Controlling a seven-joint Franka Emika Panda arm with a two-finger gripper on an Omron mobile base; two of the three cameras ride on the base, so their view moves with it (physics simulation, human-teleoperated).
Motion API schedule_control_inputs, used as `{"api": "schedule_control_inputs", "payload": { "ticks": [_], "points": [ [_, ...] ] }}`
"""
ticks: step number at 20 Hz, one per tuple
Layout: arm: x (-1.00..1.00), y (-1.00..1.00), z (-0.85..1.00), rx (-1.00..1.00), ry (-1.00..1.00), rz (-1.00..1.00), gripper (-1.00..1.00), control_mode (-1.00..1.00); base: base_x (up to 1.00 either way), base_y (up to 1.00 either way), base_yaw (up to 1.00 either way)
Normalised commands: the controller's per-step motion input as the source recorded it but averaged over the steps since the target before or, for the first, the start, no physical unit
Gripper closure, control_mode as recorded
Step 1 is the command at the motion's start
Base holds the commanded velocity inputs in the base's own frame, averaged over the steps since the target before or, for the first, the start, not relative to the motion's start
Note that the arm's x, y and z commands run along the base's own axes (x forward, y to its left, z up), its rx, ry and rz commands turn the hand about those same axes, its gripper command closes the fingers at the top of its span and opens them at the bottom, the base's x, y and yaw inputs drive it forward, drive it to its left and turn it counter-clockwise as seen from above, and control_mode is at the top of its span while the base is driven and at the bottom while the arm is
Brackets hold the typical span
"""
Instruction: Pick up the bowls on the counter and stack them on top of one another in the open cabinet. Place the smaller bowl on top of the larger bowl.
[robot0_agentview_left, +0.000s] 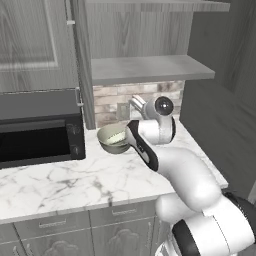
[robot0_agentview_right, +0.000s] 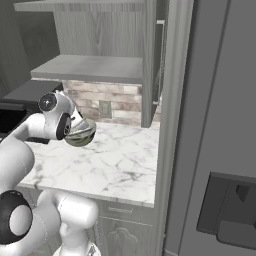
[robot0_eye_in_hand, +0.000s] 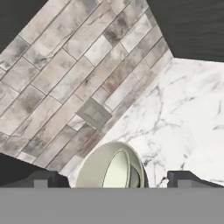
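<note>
The larger bowl (robot0_agentview_left: 112, 138), olive-grey with a pale inside, stands on the marble counter (robot0_agentview_left: 75, 180) by the brick wall, just left of my wrist. From the right it shows as the larger bowl (robot0_agentview_right: 80, 136), partly behind my hand. My gripper (robot0_eye_in_hand: 114, 179) is open, its dark fingertips (robot0_eye_in_hand: 41, 179) wide apart on either side of the larger bowl (robot0_eye_in_hand: 113, 168) without touching it. The open cabinet shelf (robot0_agentview_left: 150, 67) sits above and is bare, as the shelf (robot0_agentview_right: 90, 67) also shows. The smaller bowl lies inside the larger bowl.
A black microwave (robot0_agentview_left: 40, 127) stands on the counter at the left. The cabinet's narrow door (robot0_agentview_left: 82, 60) hangs edge-on between microwave and shelf. A wall outlet (robot0_eye_in_hand: 93, 113) sits in the brick backsplash. A tall grey panel (robot0_agentview_right: 215, 125) bounds the counter's right end.
</note>
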Motion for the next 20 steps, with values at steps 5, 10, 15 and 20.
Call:
{"api": "schedule_control_inputs", "payload": {
  "ticks": [5, 10, 15, 20],
  "points": [
    [-0.2, -0.01, 0.28, -0.01, 0.19, 0.12, -1.0, -1.0, 0.0, 0.0, 0.0],
    [-0.25, -0.06, -0.17, -0.11, 0.18, 0.13, -1.0, -1.0, 0.0, 0.0, 0.0],
    [-0.06, 0.0, -0.21, -0.08, 0.06, 0.01, -1.0, -1.0, 0.0, 0.0, 0.0],
    [0.01, 0.0, -0.27, -0.01, 0.02, 0.0, -1.0, -1.0, 0.0, 0.0, 0.0]
  ]
}}
